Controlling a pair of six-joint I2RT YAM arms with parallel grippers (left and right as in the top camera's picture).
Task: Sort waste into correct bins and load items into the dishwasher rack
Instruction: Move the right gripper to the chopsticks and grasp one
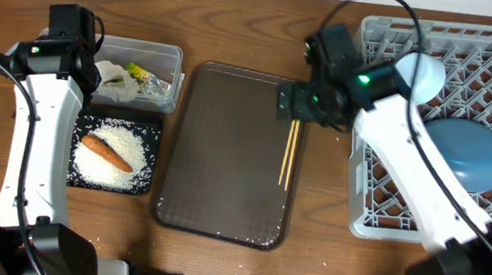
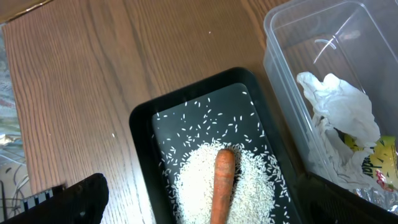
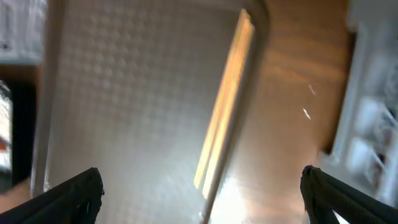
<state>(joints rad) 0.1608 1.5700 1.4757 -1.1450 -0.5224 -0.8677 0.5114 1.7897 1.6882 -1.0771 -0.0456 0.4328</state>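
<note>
Right end effector [image 1: 291,106] open over chopsticks [image 1: 289,151]: straddle both crosswise, pinch low against serving tray [image 1: 226,154] so neither stick rolls free.

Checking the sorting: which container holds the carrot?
The small black tray, where the carrot lies on rice; the clear tub holds paper, the brown tray chopsticks.

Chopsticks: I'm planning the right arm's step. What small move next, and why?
Probably lower the right gripper onto the chopsticks: its jaws stand open right over them, they lie loose on the brown tray, and they are not yet in the dishwasher rack.
</note>
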